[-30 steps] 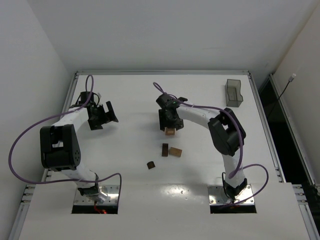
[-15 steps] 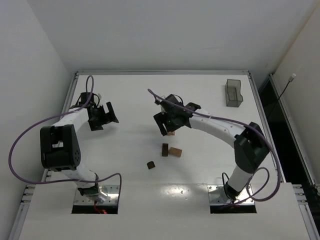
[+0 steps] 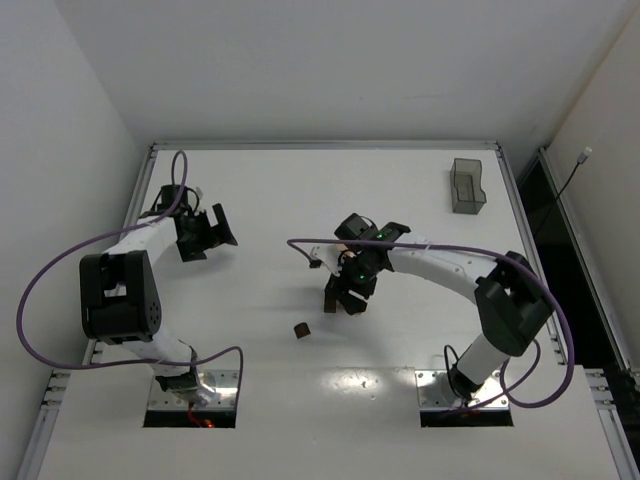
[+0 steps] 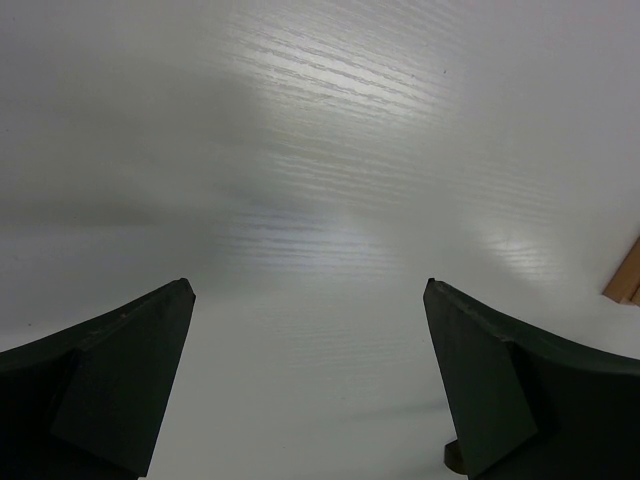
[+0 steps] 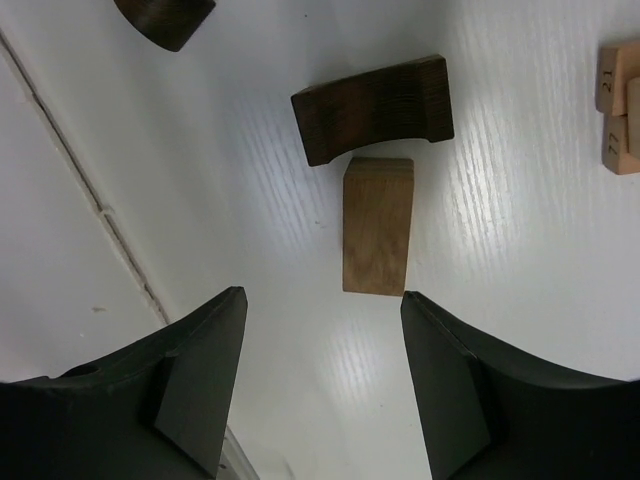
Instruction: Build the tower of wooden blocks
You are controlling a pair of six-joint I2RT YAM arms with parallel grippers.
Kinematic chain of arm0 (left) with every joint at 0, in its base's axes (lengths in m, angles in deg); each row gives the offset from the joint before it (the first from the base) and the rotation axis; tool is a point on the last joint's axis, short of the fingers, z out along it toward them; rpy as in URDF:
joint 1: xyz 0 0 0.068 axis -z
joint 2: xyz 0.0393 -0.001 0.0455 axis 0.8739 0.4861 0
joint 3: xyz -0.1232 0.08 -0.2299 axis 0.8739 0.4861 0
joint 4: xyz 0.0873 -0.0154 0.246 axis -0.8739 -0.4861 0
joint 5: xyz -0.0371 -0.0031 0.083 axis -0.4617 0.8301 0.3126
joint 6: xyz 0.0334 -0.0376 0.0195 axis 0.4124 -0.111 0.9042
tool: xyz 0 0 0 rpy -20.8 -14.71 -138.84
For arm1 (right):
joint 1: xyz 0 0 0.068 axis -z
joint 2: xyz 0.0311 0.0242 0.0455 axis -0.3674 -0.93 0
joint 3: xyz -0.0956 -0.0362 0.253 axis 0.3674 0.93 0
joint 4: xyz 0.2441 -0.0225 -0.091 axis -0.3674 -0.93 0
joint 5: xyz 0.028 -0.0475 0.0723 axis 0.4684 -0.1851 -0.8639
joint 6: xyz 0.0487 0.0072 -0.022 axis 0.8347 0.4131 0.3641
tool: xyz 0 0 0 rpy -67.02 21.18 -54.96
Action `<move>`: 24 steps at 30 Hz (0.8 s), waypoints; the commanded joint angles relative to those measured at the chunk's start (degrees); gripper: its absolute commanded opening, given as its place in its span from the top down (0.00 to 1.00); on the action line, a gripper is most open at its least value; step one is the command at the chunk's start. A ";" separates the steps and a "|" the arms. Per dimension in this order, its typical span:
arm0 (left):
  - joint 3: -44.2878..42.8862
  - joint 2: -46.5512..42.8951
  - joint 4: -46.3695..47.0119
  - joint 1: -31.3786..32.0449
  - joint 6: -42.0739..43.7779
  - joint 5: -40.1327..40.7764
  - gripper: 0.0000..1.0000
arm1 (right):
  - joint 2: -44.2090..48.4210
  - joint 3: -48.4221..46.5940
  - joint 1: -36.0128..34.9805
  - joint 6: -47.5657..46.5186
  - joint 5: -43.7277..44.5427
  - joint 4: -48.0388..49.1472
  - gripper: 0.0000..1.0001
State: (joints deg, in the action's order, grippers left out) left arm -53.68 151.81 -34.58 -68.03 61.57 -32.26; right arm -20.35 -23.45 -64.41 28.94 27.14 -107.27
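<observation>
Overhead, the white desk (image 3: pixel 260 190) is the largest thing in view. The grey bin (image 3: pixel 467 186) stands at its far corner, well apart from both sets of fingers. The left fingers (image 4: pixel 110 370) are spread wide and hold nothing, with only bare desk between them. The right fingers (image 5: pixel 190 380) stand partly open and empty, pointed down at the desk. A light tan bar (image 5: pixel 378 225) lies flat just ahead of the gap between them, its far end touching a dark brown curved block (image 5: pixel 372 108). Off to one side of the fingertips, two tan numbered blocks (image 5: pixel 618 100) touch each other. A small dark piece (image 5: pixel 165 15) lies apart, ahead of the other fingertip.
</observation>
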 commanded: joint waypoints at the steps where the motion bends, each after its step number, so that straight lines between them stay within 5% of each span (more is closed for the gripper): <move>1: -0.29 -1.97 1.81 -0.71 -0.63 -0.97 0.01 | 0.11 0.38 0.31 -3.66 1.17 2.40 0.40; 14: -0.82 -0.91 1.28 -0.71 -0.63 -0.97 0.01 | -6.84 -0.40 0.31 -1.28 6.18 7.23 0.43; 17: -0.82 -0.91 1.28 -0.71 -0.63 -0.97 0.01 | -8.07 0.12 0.31 -0.76 6.71 8.03 0.52; 20: -1.34 -0.38 1.28 -0.71 -0.63 -0.44 0.01 | -9.47 0.12 0.31 -0.23 7.94 8.03 0.74; 21: -1.34 -0.38 1.28 -0.71 -0.63 -0.44 0.01 | -9.47 0.12 0.31 -0.23 7.94 8.03 0.89; 24: -1.34 0.14 1.28 -0.71 -0.63 -0.44 0.01 | -9.47 0.64 0.31 -0.23 8.56 8.03 0.98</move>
State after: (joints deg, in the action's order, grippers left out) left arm -53.70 151.84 -34.41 -68.03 61.55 -32.24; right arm -28.80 -23.17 -64.34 28.92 34.18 -101.09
